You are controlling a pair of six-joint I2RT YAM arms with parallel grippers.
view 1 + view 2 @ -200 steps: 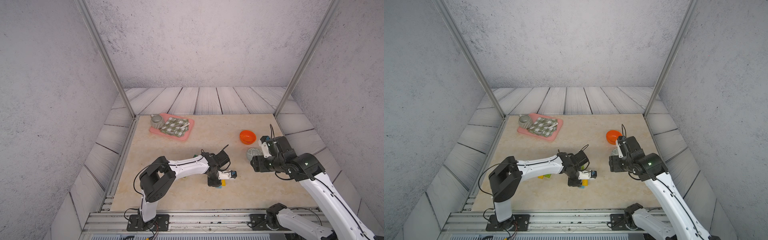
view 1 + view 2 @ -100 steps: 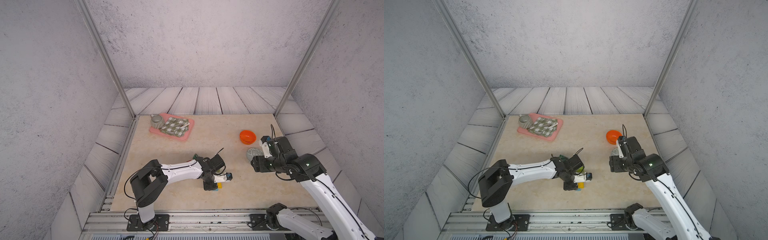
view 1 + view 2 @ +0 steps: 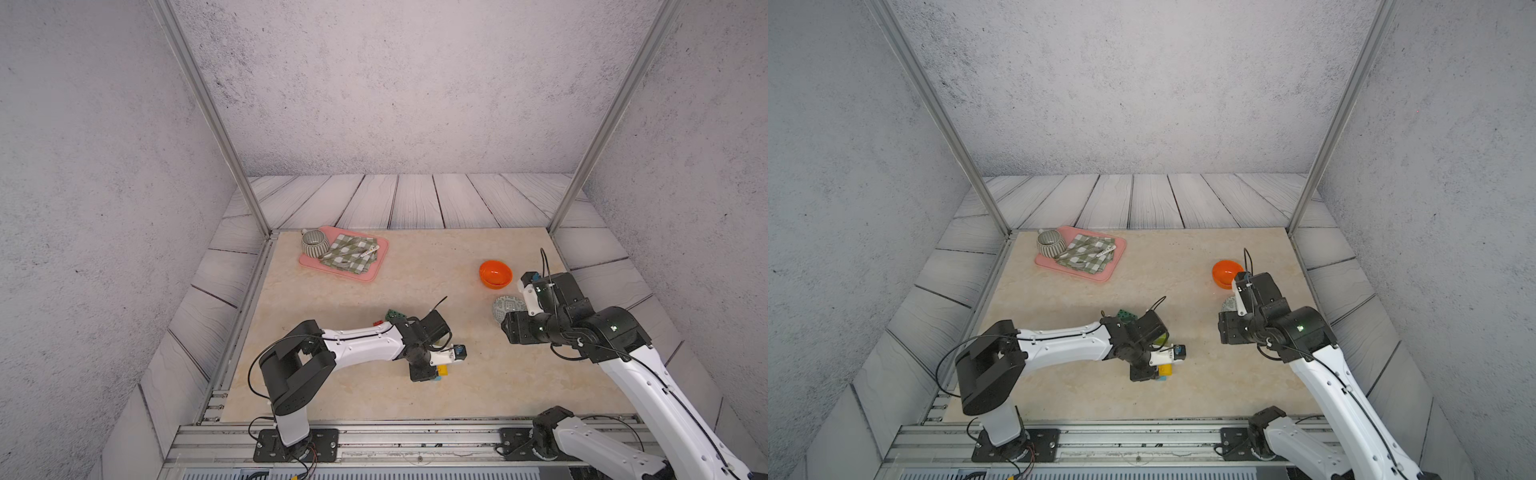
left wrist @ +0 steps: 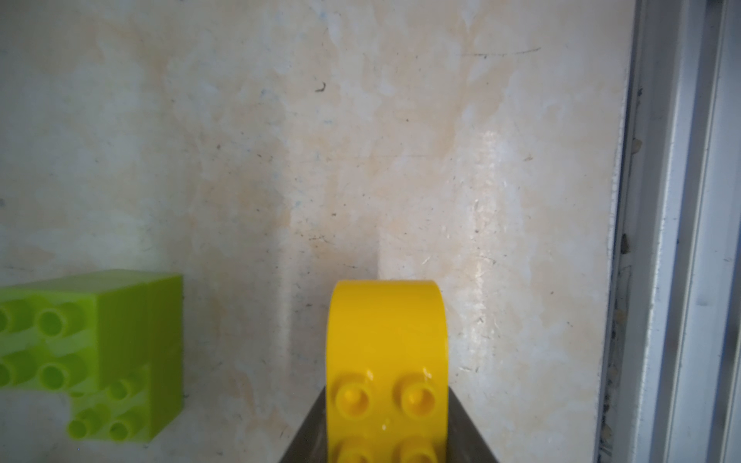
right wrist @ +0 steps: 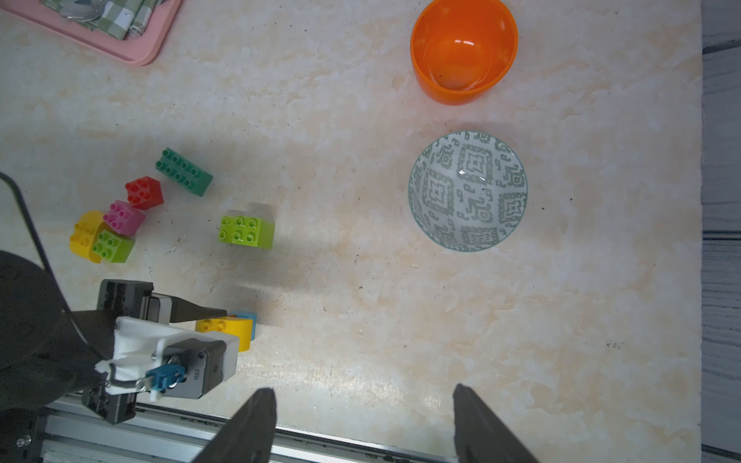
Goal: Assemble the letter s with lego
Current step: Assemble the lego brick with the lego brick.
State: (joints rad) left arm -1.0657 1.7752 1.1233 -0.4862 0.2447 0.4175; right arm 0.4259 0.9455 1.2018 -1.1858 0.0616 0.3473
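- The left gripper (image 5: 214, 322) is seen clamped on a yellow brick (image 5: 240, 334) that has one rounded end; in the left wrist view the brick is pinched between the two dark fingers (image 4: 467, 433).
- The held brick is kept low over the table (image 5: 341, 120), near its front edge; whether it rests on the surface cannot be told.
- A blue brick (image 5: 246, 318) is found just beside the held brick and is partly hidden behind it.
- A lime brick (image 5: 246, 231) is set studs-up on the table, apart from the other bricks.
- Further toward the left arm's side a cluster is found: a second yellow brick (image 5: 83, 234), a small lime brick (image 5: 112, 245) and a pink brick (image 5: 123, 217) are pressed together, with a red brick (image 5: 143, 192) just beside the pink one.
- A dark green brick (image 5: 183, 176), oblong in shape, is laid near the red brick.
- The right gripper (image 5: 361, 421) is held with its jaws spread and nothing between them, above the right side of the table and well apart from the bricks.
- An orange bowl (image 5: 453, 94) and a patterned bowl (image 5: 419, 192) are placed near each other on the right side of the table.
- At the far left corner a pink tray (image 3: 374, 272) is seen, carrying a checked cloth (image 3: 349, 257) and a striped cup (image 3: 313, 243).
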